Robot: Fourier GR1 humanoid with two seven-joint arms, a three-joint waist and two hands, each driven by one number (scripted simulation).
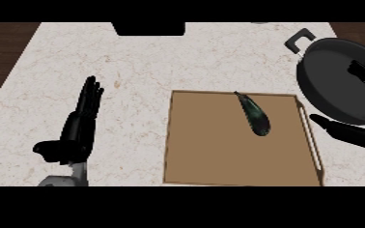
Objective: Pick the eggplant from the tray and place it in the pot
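Observation:
A dark, slender eggplant [254,114] lies on the brown tray [214,149], in its upper right part, stem end pointing up-left. The black pot [335,79] sits at the right edge of the counter, partly cut off, with a handle toward the top left. My left hand [78,130] stands at the left over the counter, fingers straight and pointing up, thumb out to the side, holding nothing. Only dark fingers of my right hand [342,131] show at the right edge, just past the tray's right rim and below the pot.
The pale speckled counter [135,63] spreads around the tray. A black rectangular object [149,28] sits at the counter's far edge. Dark wood shows beyond the counter's top corners.

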